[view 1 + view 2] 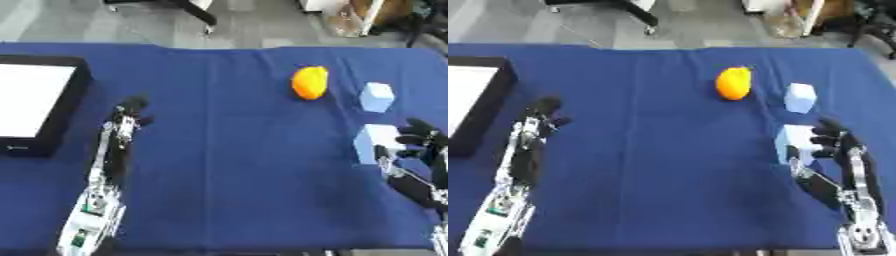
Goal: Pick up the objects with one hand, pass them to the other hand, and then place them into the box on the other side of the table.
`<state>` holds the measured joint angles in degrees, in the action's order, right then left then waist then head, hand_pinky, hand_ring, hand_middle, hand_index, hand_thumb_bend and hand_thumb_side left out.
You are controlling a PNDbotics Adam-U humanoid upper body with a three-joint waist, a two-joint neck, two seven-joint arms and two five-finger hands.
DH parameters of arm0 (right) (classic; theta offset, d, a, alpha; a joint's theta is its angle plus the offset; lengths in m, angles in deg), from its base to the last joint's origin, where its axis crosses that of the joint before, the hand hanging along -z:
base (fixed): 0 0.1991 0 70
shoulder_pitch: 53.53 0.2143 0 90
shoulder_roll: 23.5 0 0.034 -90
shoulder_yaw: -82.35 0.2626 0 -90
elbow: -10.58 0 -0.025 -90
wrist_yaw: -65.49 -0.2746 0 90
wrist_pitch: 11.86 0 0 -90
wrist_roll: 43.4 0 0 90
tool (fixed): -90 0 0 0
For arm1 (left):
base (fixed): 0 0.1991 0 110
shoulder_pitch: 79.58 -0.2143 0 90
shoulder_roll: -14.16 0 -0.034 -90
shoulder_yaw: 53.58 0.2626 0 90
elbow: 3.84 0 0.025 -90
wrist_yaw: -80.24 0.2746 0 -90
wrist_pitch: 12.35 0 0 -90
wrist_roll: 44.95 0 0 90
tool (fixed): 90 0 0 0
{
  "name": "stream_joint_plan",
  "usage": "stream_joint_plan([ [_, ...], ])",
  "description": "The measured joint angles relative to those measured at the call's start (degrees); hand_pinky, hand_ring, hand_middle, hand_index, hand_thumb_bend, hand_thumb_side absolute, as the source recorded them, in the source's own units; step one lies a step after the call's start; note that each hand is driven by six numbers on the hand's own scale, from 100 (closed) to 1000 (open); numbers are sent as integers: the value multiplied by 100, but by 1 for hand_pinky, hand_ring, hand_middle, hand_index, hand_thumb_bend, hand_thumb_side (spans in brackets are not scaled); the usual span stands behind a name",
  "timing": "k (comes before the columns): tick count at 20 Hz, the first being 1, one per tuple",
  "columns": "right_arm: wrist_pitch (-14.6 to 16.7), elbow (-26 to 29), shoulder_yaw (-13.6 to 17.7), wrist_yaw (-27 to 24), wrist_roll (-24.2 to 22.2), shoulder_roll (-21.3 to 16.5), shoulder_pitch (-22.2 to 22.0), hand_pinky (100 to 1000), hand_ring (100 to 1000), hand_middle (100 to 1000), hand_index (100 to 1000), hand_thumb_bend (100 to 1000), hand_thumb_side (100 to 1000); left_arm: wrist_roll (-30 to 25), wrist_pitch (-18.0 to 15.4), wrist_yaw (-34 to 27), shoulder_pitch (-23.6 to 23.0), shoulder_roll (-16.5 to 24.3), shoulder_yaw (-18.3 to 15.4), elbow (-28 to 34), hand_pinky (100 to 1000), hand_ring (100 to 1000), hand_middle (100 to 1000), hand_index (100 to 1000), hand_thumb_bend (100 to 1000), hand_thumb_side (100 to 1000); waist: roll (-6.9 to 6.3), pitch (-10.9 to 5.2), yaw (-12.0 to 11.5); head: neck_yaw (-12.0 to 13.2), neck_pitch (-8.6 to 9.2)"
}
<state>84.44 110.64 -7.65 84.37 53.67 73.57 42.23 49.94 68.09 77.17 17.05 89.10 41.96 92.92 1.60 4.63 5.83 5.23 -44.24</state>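
- Right hand (833, 150) is spread above the near block (792, 143), thumb and fingers over it, not closed on it.
- Left hand (129, 112) is held open above the cloth (227, 150), holding nothing.
- Far block (377, 96) and orange (310, 82) lie beyond; box (44, 107) at left.

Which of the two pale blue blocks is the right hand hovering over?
The nearer, larger pale blue block: the right hand hovers over it, fingers and thumb above it. The smaller block sits farther back beside the orange object, untouched.

Office or lab, grey carpet tiles (79, 22), blue-clothed table (227, 165); chair base (188, 10)
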Motion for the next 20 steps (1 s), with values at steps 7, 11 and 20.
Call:
stream_joint_plan([
  [7,109,-304,-286,-50,-528,-1540,781,652,743,741,877,604,100,-18,14,0,-11,5,5,0,783,905,812,802,269,751,33,-18,-58,-39,0],
  [11,300,-600,-574,-252,-1055,-2350,1202,669,754,754,890,658,100,-38,17,0,-13,9,37,0,783,905,812,802,269,751,51,-29,-80,-89,0],
  [20,573,-1636,-993,-766,-2155,-3198,1961,689,772,768,907,752,152,-53,28,0,-22,57,41,0,783,904,812,802,268,751,63,-51,-157,-279,0],
])
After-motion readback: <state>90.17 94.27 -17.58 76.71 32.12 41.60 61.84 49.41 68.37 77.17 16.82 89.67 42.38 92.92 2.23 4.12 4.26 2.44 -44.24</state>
